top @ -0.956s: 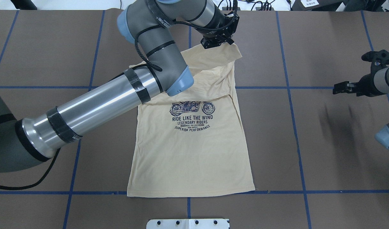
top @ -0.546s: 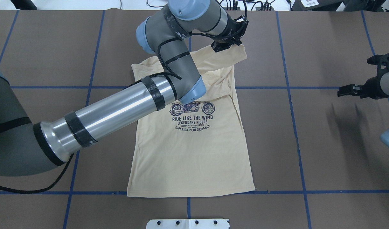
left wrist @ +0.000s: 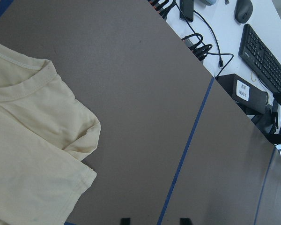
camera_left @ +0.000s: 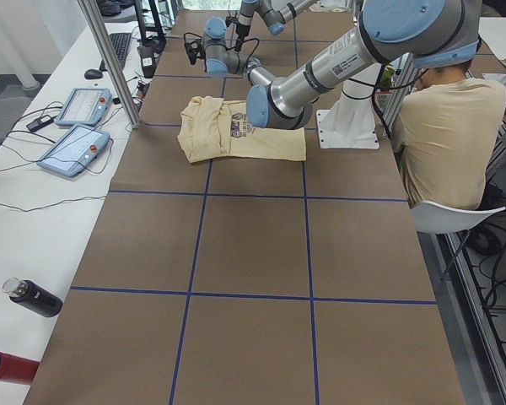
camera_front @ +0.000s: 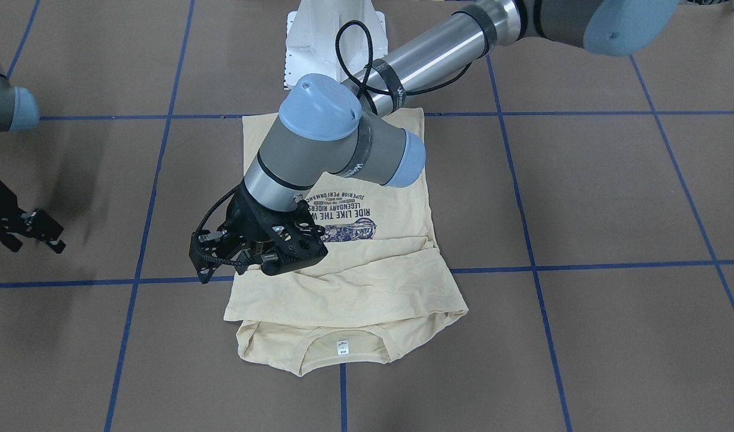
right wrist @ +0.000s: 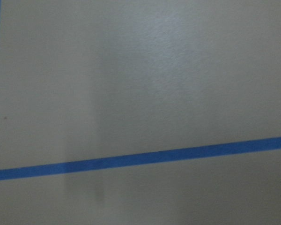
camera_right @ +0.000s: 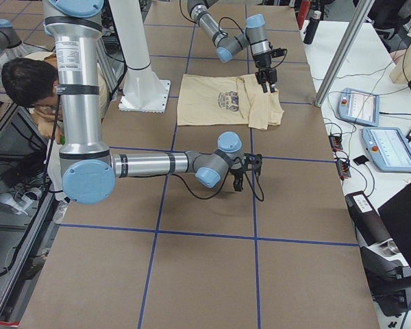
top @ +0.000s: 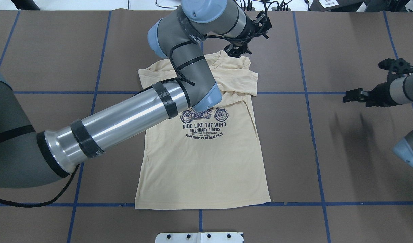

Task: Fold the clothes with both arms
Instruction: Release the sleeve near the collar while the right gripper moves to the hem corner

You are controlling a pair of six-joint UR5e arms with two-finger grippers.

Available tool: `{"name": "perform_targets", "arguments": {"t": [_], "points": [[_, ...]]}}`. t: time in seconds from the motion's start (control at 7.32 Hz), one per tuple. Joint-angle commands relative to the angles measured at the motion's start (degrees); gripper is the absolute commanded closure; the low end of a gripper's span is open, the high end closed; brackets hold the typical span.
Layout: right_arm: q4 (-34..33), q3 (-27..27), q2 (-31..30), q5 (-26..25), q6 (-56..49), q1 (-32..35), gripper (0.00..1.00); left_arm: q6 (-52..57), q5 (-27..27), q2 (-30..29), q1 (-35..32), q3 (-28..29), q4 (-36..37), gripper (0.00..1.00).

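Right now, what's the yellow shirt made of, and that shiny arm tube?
The T-shirt looks like thin, soft matte fabric, maybe cotton: it wrinkles and folds flat. The left arm's tube looks like smooth metal, maybe aluminium: bright streaky shine.

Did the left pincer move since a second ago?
Yes. The left pincer slid right, toward the blue tape line, and dropped the T-shirt sleeve.

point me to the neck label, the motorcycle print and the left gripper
neck label (camera_front: 342, 347), front-facing view, centre of the small white tag.
motorcycle print (top: 204, 114), overhead view, middle of the bike graphic.
left gripper (camera_front: 200, 259), front-facing view, midway between its open fingertips.
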Motion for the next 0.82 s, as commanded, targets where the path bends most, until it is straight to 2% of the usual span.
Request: {"name": "perform_targets", "arguments": {"t": [0.0,0.14,0.27,0.41,0.55,0.68], "points": [[2.5,6.0,3.9,-6.2,25.0,-12.3,0.0,0.5,-7.5,10.3,-0.9,-13.1,0.6,0.21],[1.7,10.2,4.2,-15.4,32.8,-20.0,0.0,0.6,-9.2,14.7,-1.8,-18.5,0.6,0.21],[-5.2,16.8,4.5,-18.2,42.6,-24.1,0.01,2.8,-11.7,19.6,-3.1,-24.1,0.7,0.21],[-16.9,23.3,5.8,-21.1,48.0,-29.2,0.02,6.4,-13.5,25.0,-4.5,-29.3,0.7,0.21],[-20.2,24.9,5.8,-28.3,52.8,-35.9,0.03,8.8,-15.7,29.2,-5.8,-33.1,0.7,0.2],[-20.5,24.8,5.7,-32.7,55.3,-39.7,0.03,9.0,-16.0,32.9,-6.1,-36.8,0.7,0.19]]}}
